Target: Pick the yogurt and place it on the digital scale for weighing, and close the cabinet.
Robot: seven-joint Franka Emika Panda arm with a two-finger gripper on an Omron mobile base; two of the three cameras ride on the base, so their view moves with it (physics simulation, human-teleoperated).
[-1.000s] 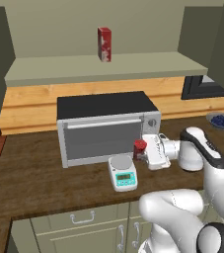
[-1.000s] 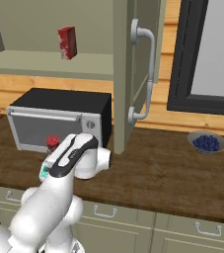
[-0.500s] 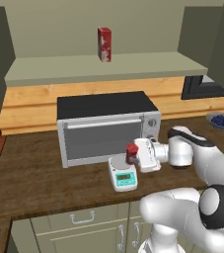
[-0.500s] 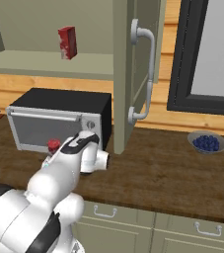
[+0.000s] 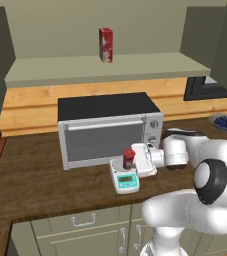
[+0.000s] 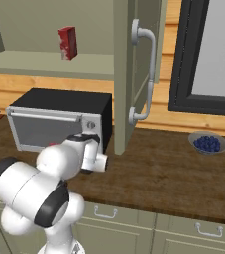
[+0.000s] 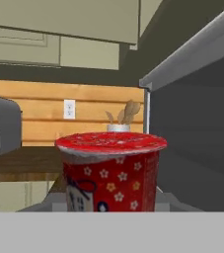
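While our hand [image 5: 135,161] grips the yogurt [image 5: 129,158] over the digital scale [image 5: 124,179] | near countertop's front edge | cabinet [image 6: 134,74] door open.

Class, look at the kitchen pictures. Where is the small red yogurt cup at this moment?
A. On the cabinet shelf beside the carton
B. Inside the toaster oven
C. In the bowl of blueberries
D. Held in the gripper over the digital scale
D: the gripper is shut on the yogurt, right above the digital scale.
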